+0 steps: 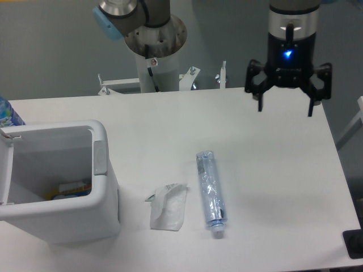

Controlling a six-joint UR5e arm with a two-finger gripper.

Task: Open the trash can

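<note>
Hovering tool (285, 107) above the far right part of the tabletop (272, 181), fingers spread wide and holding nothing.

Trash can (57, 187) stands well to the tool's left and nearer the camera, at the tabletop's left edge; its top is open, with coloured items visible at the bottom (too small to identify) and a grey tab (100, 158) on the rim facing the tool's side. A crumpled white wrapper (168, 207) lies just beside the can, between it and a flattened clear plastic bottle (210, 194); the bottle lies lengthwise, below and left of the tool, well apart from it. A blue light glows on the tool's body.
</note>
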